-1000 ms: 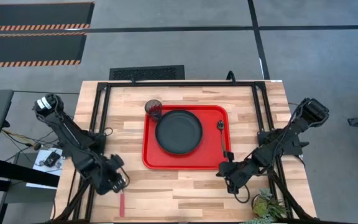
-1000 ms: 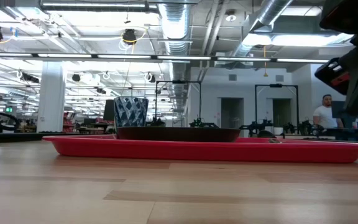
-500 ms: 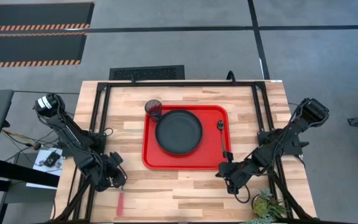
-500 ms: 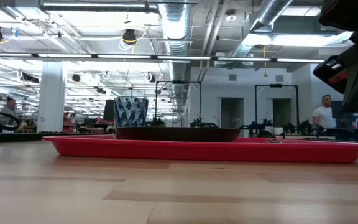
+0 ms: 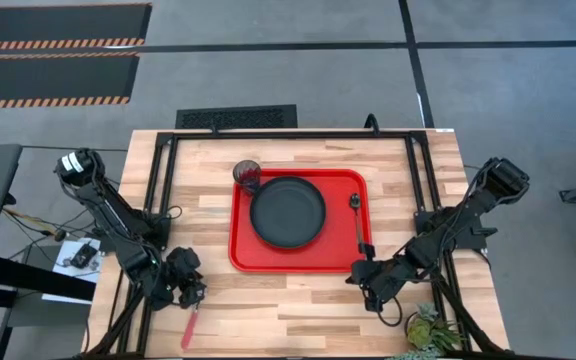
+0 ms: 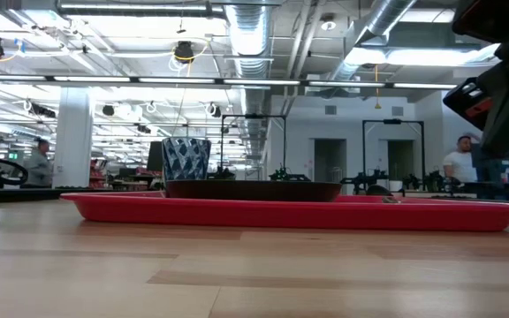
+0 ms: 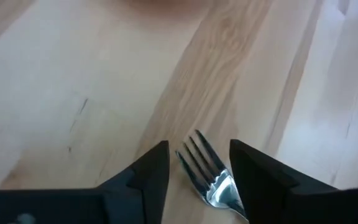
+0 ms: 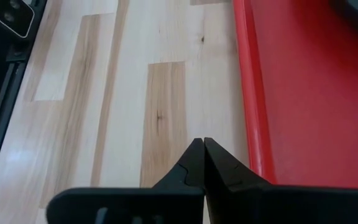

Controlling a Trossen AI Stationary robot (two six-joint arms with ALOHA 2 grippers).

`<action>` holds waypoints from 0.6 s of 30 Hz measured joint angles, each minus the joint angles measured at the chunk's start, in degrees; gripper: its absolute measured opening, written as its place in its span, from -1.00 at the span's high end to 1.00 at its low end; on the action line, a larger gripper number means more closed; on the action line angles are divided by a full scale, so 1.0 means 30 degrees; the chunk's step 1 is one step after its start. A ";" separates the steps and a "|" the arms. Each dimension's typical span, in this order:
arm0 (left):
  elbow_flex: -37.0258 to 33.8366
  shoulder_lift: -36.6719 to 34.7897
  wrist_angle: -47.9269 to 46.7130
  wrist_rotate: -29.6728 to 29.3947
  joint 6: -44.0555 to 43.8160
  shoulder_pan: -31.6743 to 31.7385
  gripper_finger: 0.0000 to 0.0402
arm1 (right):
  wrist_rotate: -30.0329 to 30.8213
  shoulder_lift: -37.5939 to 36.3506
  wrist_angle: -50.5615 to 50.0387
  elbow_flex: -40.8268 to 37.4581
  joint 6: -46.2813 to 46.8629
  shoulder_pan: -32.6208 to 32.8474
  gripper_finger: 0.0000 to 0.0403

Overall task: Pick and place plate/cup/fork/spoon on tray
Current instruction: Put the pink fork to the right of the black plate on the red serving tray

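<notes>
Left gripper (image 7: 199, 163) has slid onto the fork (image 5: 188, 329), fingers apart astride its tines, near the tray (image 5: 243, 255)'s front-left corner. You still need to close. Right gripper (image 8: 202, 158) idles, pinched together.

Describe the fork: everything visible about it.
The fork is slim, with shiny silver metal tines and a red-pink handle. It is off the red tray, near the wooden table's front-left edge, slightly angled. The left gripper is open around its tine end, fingers on either side; whether they touch it is unclear.
</notes>
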 joint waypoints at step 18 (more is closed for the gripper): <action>-0.0037 0.0022 0.0508 0.1360 0.1021 -0.0006 0.40 | 0.0046 0.0000 0.0964 0.0000 -0.0967 0.0007 0.93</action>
